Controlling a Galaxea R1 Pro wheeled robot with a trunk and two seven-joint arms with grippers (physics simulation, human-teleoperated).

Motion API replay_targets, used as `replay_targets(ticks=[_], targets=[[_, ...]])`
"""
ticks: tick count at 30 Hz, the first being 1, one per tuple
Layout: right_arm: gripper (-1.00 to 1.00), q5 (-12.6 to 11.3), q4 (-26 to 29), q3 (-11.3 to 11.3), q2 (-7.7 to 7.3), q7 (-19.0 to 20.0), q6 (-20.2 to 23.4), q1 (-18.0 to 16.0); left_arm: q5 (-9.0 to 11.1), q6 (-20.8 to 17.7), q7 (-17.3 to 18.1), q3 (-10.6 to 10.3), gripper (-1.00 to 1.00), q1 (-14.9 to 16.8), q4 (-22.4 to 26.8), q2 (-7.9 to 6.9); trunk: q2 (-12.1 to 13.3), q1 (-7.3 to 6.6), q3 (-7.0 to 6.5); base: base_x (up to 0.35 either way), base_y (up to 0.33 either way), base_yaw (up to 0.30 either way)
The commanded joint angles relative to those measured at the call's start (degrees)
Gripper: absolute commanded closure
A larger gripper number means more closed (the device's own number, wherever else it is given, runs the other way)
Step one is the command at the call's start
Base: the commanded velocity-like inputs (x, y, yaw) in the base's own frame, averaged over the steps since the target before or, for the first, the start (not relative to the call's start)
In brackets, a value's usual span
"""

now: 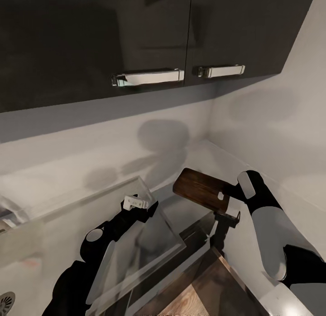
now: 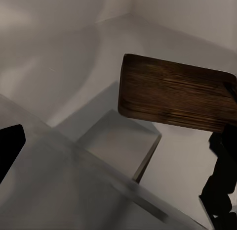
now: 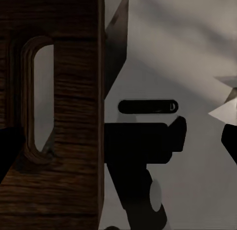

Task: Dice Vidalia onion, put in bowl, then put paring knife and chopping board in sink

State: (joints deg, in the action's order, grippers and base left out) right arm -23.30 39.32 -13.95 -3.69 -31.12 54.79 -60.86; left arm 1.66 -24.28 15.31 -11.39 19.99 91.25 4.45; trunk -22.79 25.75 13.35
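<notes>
My right pincer [image 1: 225, 202] is clamped on the slot-handle end of the board [image 1: 199, 187], and I have it lifted clear above the worktop [image 1: 190, 155] near the back corner where the two pale walls meet. In the head view the board tilts, its far end toward the wall, casting a soft shadow on the grey surface below. The right wrist view shows the slot [image 3: 38, 99] up close with the dark wood grain running past it. My left pincer [image 1: 136, 202] hangs to the left of the board, apart from it; I cannot tell whether its jaws are open or closed. From the left wrist view I see the same broad face of the board [image 2: 175, 94] as in the head view. Bottom left in the head view, a round drain [image 1: 5, 302] peeks in. Dark cabinets [image 1: 90, 39] with chrome handles [image 1: 147, 76] hang overhead.
</notes>
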Motion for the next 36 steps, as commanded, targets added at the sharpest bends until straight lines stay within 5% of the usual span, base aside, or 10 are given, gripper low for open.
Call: replay_targets(ticks=[1, 36], targets=[[-1.00, -0.60, 0.05, -0.02, -0.01, -0.52, 0.10, -0.05, 0.18, -0.41, 0.16, 0.05, -1.00, 0.05, 0.07, 0.03, -0.12, 0.03, 0.21, 0.000, 0.000, 0.000], [-1.00, -0.60, 0.05, -0.01, -0.01, -0.52, 0.14, -0.05, 0.19, -0.38, 0.16, 0.03, -1.00, 0.05, 0.07, 0.03, -0.12, 0.03, 1.63, 0.000, 0.000, 0.000]])
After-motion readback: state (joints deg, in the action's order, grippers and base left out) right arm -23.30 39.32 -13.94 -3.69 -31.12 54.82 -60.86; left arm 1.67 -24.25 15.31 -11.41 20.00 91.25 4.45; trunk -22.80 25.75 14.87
